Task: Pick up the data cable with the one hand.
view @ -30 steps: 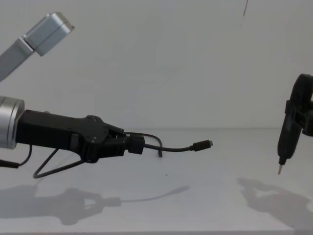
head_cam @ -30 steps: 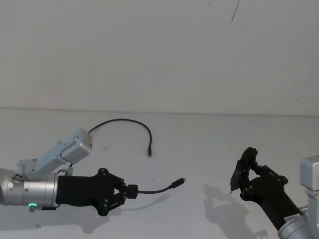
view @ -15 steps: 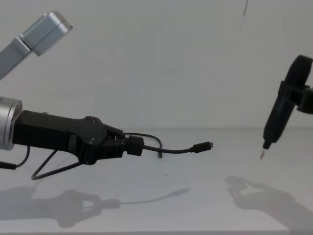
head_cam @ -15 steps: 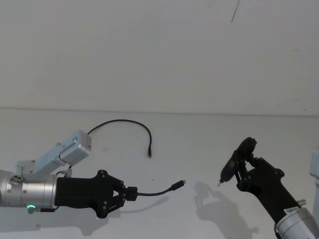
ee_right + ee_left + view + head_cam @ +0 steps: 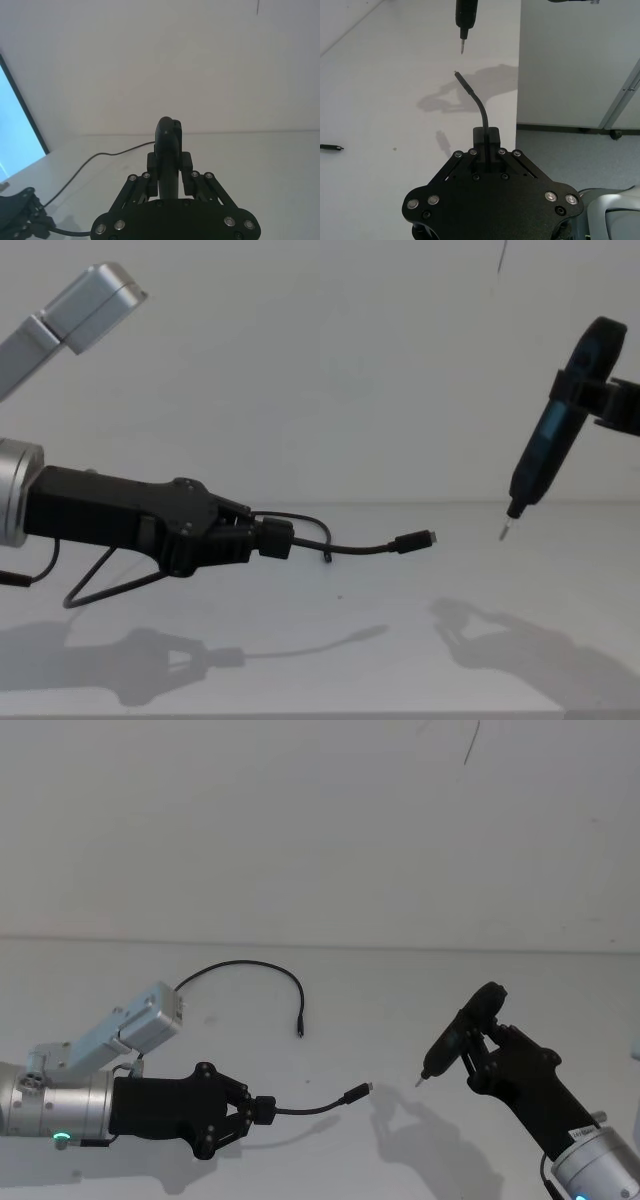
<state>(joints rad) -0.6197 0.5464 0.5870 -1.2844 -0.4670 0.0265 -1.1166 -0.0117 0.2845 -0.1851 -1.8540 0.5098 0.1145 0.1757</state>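
1. Left end effector [image 5: 247, 1111], black and angular, was clenched on a black block [image 5: 263, 1108] on the data cable [image 5: 312, 1104]. It sat low on the robot's left, lifted clear of the white surface [image 5: 450, 990].
2. From that block a short run of cord reached toward the middle. It sagged a little, then rose to a small metal-tipped plug [image 5: 358, 1091] that hung in the air above its own shadow.
3. Farther back, more thin black cord lay on the surface in a wide arc, ending in another small plug [image 5: 299, 1029]. Its other end ran behind the left arm, and from where I stood I could not tell how it joined the held part.
4. Behind the clenched fingers [image 5: 462, 160] came the silver arm [image 5: 60, 1105], with a green ring light [image 5: 62, 1133] glowing on its underside.
5. Over on the robot's right, the right end effector [image 5: 478, 1042] was raised off the surface and clamped around a thick black pen-shaped tool [image 5: 450, 1038].
6. That tool was tilted, its metal tip aimed down and toward the cable's free plug, near it but apart, with air between the two.
7. Both arms cast soft shadows on the surface, and a plain pale wall [image 5: 320, 830] stood behind.
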